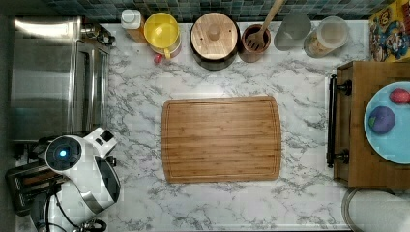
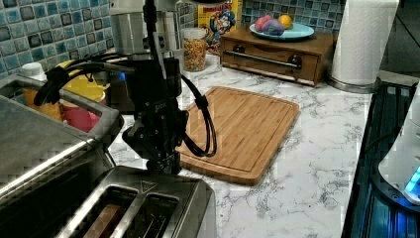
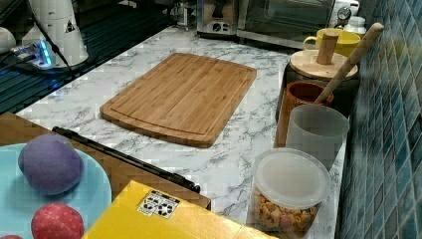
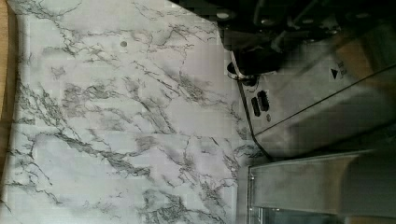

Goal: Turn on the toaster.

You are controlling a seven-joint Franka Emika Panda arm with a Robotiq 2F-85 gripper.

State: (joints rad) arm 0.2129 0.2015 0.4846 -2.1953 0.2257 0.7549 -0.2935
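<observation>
The toaster [image 2: 148, 206] is a small shiny steel box with two long top slots, low in the left view beside the big toaster oven [image 2: 34, 144]. My gripper [image 2: 164, 166] hangs straight down with its tip at the toaster's end that faces the cutting board. It looks shut, with nothing held. In the wrist view the gripper [image 4: 254, 60] is a single dark mass against the toaster [image 4: 317, 93], at the end with black controls [image 4: 259, 102]. In the top view the arm covers most of the toaster [image 1: 26, 186]. The right view shows the toaster [image 3: 216, 17] far off.
A bamboo cutting board [image 1: 221, 139] lies mid-counter. Jars, a yellow cup [image 1: 162, 30] and a utensil holder [image 1: 255, 42] line the tiled back wall. A wooden box carries a blue plate [image 1: 389, 140] of toy fruit. A paper towel roll [image 2: 364, 42] stands near it.
</observation>
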